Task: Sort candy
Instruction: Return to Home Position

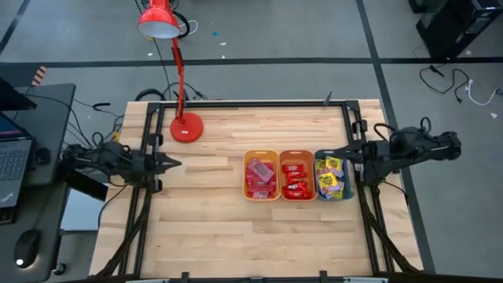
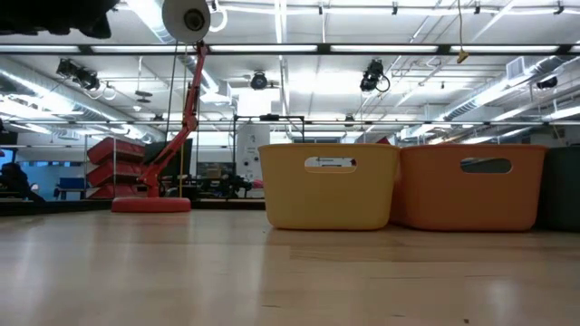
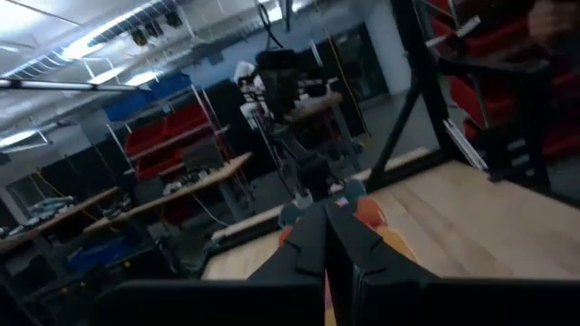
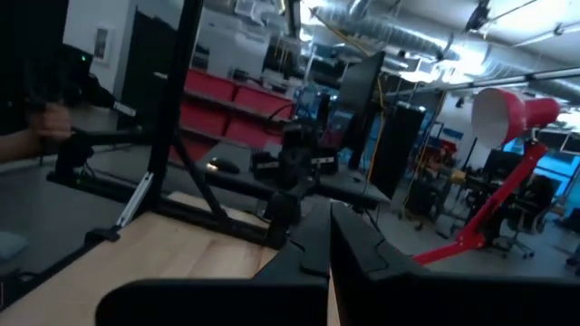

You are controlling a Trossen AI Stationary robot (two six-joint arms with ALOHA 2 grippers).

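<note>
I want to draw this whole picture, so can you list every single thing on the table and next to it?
table: one, light wood, under everything
lamp: one, red, far side of the table, left part
yellow-orange bin: one, left end of the row of bins
orange bin: one, middle of the row
teal bin: one, right end of the row
red-pink candy: a pile, in the yellow-orange bin
red candy: a pile, in the orange bin
yellow and purple candy: a pile, in the teal bin
laptop: one, dark, on the desk left of the table
mouse: one, dark, same desk
left gripper: dark, shut, by the table's left edge
right gripper: dark, shut, by the teal bin
</note>
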